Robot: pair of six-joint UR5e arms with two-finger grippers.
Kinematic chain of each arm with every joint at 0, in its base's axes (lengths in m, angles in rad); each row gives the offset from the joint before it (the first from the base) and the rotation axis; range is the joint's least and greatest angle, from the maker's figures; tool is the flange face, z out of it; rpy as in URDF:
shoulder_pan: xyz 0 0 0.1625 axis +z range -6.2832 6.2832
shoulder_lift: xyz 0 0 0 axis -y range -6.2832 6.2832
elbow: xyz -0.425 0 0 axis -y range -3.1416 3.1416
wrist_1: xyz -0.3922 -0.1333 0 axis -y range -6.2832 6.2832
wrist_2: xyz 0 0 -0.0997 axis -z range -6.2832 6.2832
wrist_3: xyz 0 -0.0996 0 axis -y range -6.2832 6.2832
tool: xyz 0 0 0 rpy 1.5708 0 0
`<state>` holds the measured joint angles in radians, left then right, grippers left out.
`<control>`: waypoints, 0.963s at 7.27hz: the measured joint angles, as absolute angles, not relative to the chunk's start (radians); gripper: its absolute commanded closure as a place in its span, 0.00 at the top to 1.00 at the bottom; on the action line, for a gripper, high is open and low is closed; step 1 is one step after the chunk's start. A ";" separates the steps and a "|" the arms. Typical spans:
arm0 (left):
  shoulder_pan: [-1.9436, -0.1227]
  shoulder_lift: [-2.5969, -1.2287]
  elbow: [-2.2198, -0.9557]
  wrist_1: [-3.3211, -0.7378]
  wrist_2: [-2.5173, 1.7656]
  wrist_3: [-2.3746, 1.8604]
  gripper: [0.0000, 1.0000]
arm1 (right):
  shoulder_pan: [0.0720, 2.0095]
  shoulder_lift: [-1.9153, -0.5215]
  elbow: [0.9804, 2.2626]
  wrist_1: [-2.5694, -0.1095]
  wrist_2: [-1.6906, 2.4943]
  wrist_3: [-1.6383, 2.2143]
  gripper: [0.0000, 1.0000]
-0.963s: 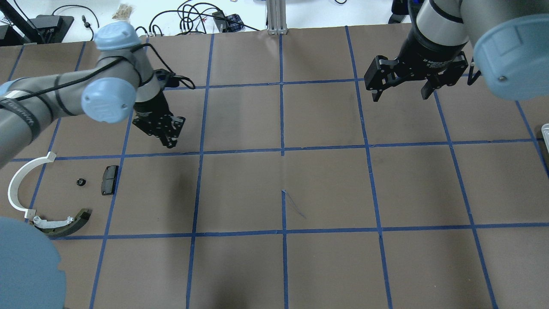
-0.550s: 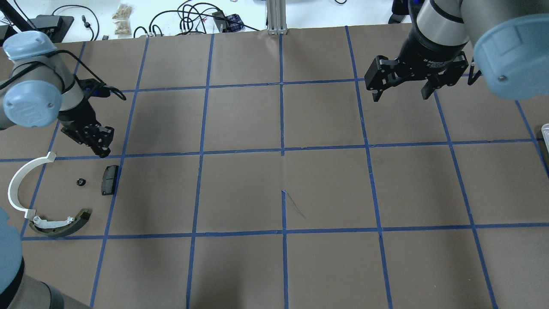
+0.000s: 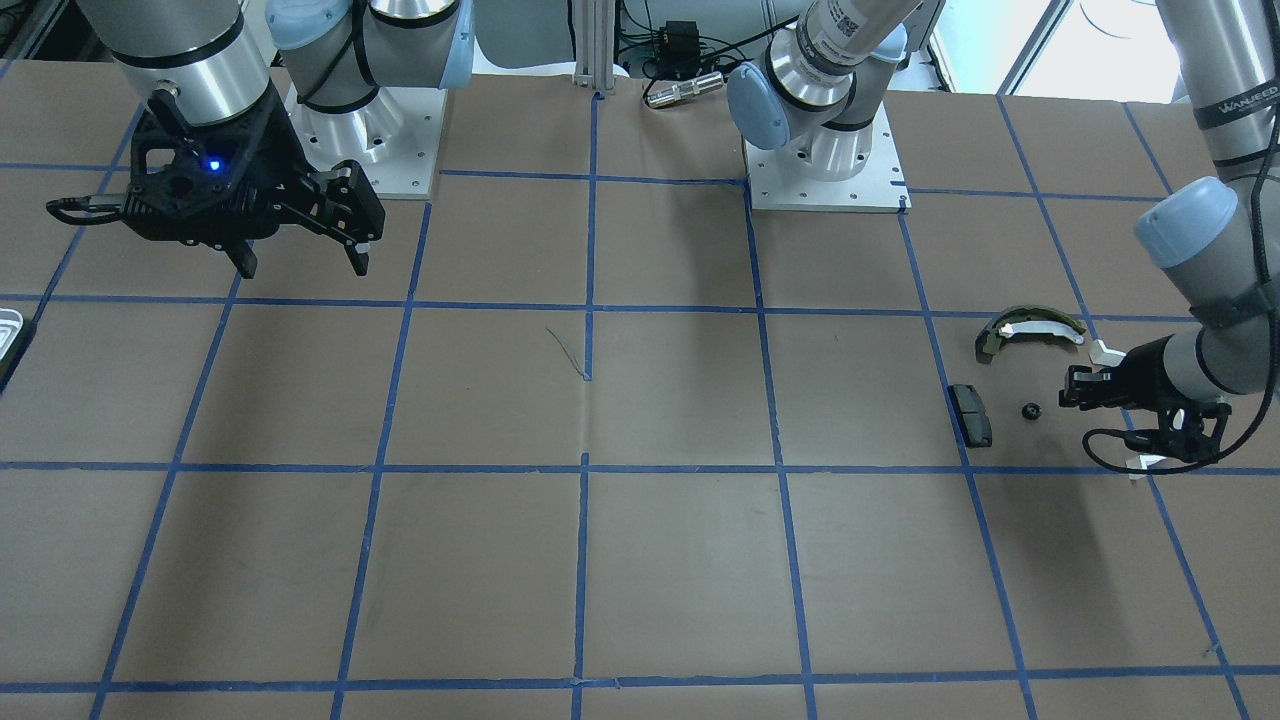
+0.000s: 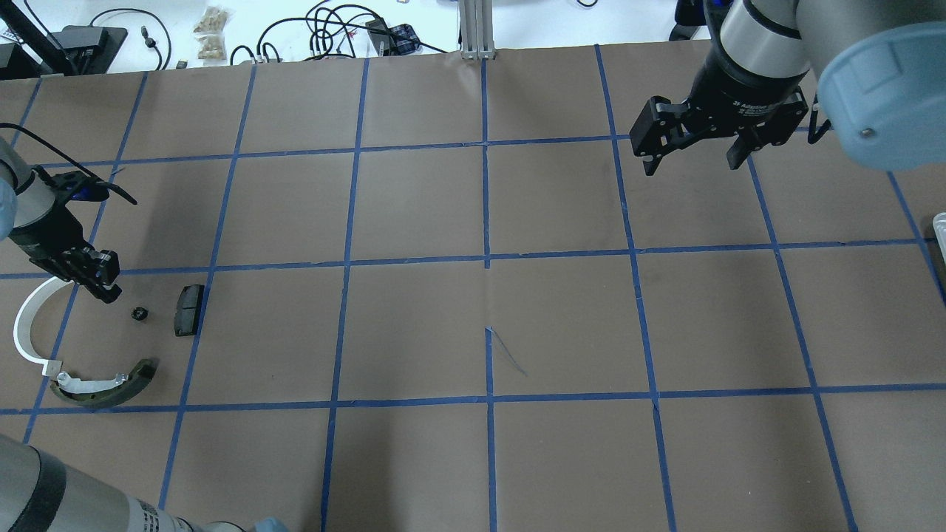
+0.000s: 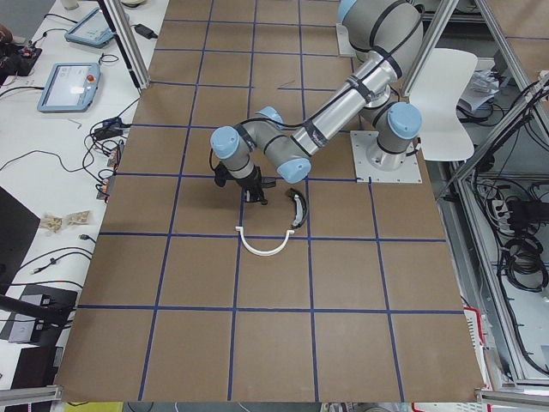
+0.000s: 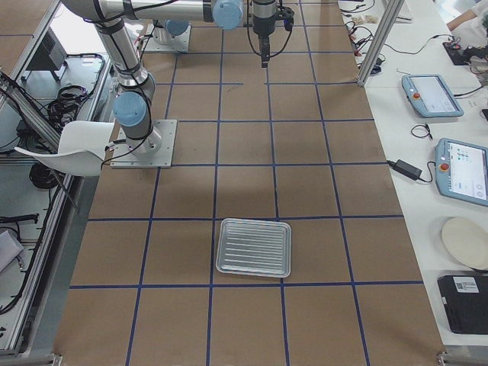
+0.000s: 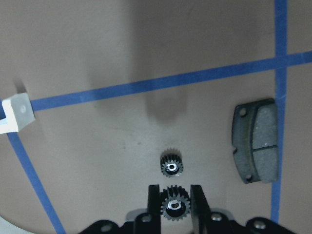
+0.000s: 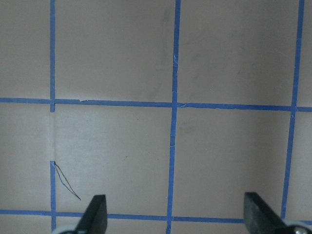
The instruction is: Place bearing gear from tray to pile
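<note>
My left gripper [image 4: 100,284] [image 7: 175,194] is shut on a small black bearing gear [image 7: 175,207] and holds it low over the pile. A second gear [image 7: 171,166] [image 4: 139,314] lies on the table just ahead of it. The pile also holds a black pad [image 4: 188,309] [image 7: 256,141], a white semicircular strip [image 4: 26,332] and an olive-and-white shoe [image 4: 103,384] [image 3: 1030,328]. The silvery ridged tray [image 6: 254,247] lies at the table's right end, a sliver in the overhead view [image 4: 940,229]. My right gripper [image 4: 691,161] [image 8: 176,214] is open and empty, high over the table.
Brown table surface with a blue tape grid. Cables and small items lie beyond the far edge [image 4: 332,29]. The two arm bases stand on white plates [image 3: 825,170].
My left arm has swept left from the mid-left of the table and come down beside the pile, next to the loose gear. The right gripper has barely moved.
</note>
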<state>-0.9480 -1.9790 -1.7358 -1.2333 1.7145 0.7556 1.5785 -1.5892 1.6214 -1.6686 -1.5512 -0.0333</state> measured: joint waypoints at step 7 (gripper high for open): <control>-0.934 -2.031 -1.741 -1.207 1.670 0.779 0.00 | 1.576 -1.589 1.621 -1.667 -1.551 -0.034 1.00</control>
